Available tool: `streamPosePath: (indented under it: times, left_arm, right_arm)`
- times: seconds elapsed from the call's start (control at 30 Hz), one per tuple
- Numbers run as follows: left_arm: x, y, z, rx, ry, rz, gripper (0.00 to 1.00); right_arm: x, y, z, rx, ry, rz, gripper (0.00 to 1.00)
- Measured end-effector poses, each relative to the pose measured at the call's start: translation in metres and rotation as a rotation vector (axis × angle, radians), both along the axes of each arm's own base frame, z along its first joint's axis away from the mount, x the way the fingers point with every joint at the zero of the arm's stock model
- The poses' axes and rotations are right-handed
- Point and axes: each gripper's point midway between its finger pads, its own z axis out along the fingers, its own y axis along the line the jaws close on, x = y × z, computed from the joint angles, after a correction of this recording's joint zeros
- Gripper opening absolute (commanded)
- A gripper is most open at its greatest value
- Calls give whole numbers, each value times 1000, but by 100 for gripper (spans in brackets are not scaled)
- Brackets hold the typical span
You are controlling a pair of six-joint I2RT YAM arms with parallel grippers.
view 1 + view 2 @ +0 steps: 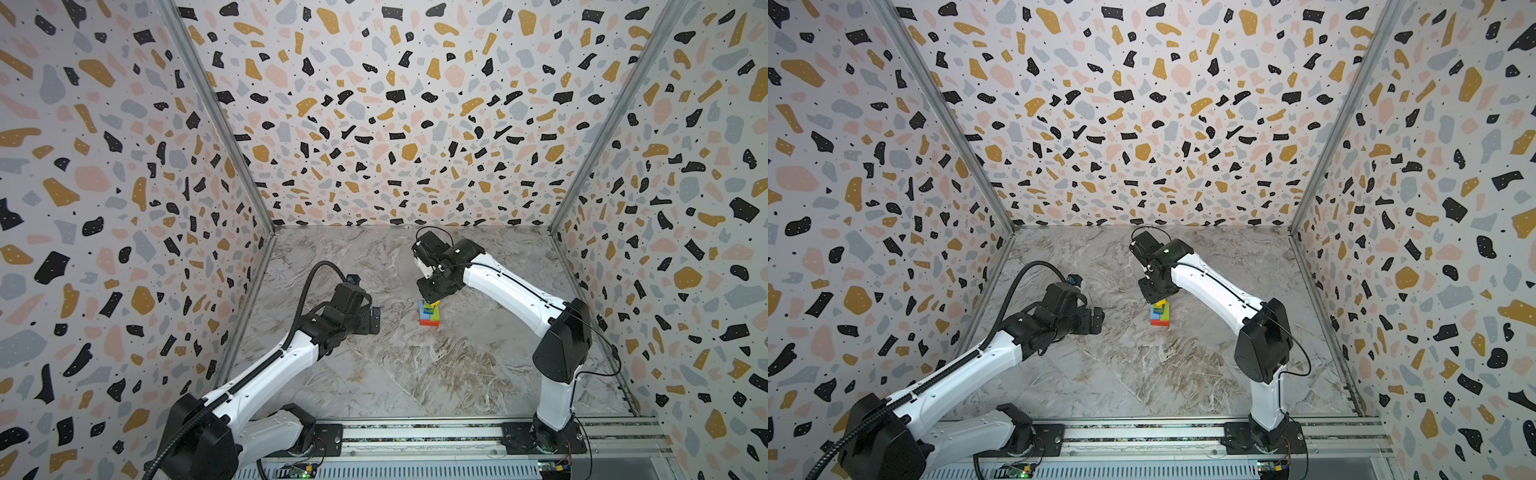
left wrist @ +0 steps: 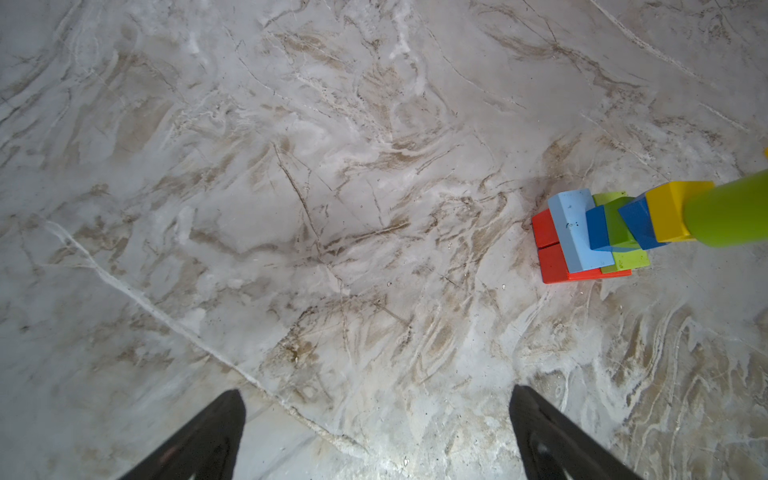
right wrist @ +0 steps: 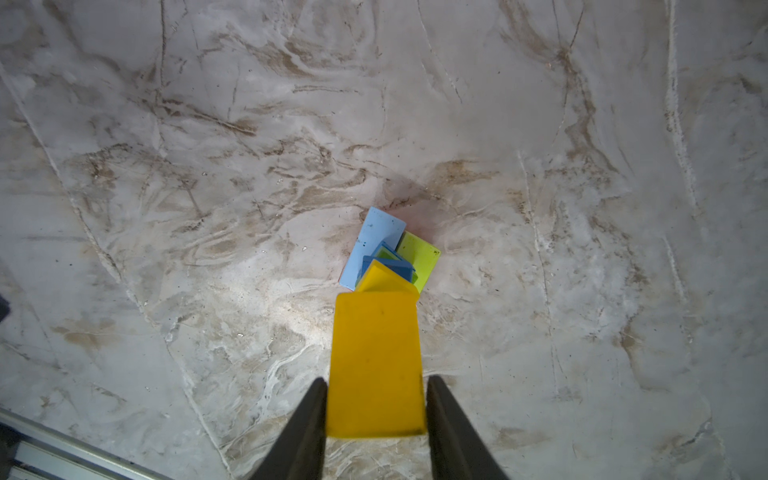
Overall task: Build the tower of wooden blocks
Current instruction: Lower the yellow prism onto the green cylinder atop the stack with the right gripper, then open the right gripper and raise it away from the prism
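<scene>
We see the block tower standing near the middle of the marble table, red at its base. The right claw is straight above it, its 2 fingers flanking the top yellow block; we cannot tell whether they press it or stand just clear. The left claw hangs spread wide at the tower's 9 o'clock, apart from it.

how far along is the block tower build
Nearly finished. Done: the tower stands from its red base up to the lime cylinder. In hand: a yellow block sits between the right jaws above the stack; whether they grip it I cannot tell. Remaining, likely: let go and back off. The left jaws are open, empty; no loose blocks show.
</scene>
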Motion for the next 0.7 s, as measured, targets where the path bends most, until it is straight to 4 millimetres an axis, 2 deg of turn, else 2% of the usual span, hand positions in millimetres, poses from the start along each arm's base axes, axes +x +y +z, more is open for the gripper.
streamPosePath:
  times: [0.4, 0.5, 0.6, 0.7]
  left_arm:
    - [0, 2, 3, -4, -10, 5, 100]
    - [-1, 3, 13, -20, -41, 7, 100]
    - [0, 8, 26, -30, -86, 27, 100]
    - [1, 15, 37, -23, -121, 56, 100]
  right_arm:
    - [7, 1, 6, 8, -40, -15, 45]
    - [13, 0, 25, 52, -101, -26, 45]
    - [12, -5, 61, 138, -201, -38, 45]
    - [2, -20, 102, 246, -322, -52, 47]
